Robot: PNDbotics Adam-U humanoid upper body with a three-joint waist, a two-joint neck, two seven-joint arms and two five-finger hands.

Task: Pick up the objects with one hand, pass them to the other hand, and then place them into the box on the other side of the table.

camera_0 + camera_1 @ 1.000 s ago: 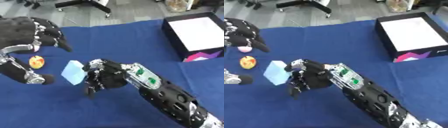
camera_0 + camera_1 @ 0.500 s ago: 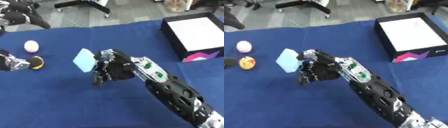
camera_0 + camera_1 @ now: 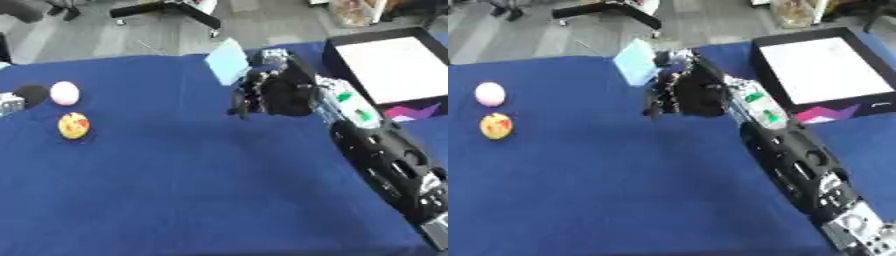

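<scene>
- I am holding a pale blue block (image 3: 227,61) at the top of my right hand (image 3: 278,92), and it is sticking up and to the left of the palm, tilted.
- My fingers (image 3: 248,100) are curling downward below the block, while the upper part of the hand, by the thumb, is pinching the block's right edge; the exact contact is too blurred to make out.
- The block is hanging in the air over the far edge of the blue table (image 3: 192,185), not touching the cloth.
- The black box (image 3: 820,70) with its white inside is sitting to the right of my hand, near but apart from it.
- A pink ball (image 3: 64,93) and an orange-yellow ball (image 3: 73,125) are lying on the table well to the left, just beside each other.
- My left hand (image 3: 19,97) is showing only as a dark tip at the left edge, beside the pink ball; I cannot tell how its fingers are set.
</scene>
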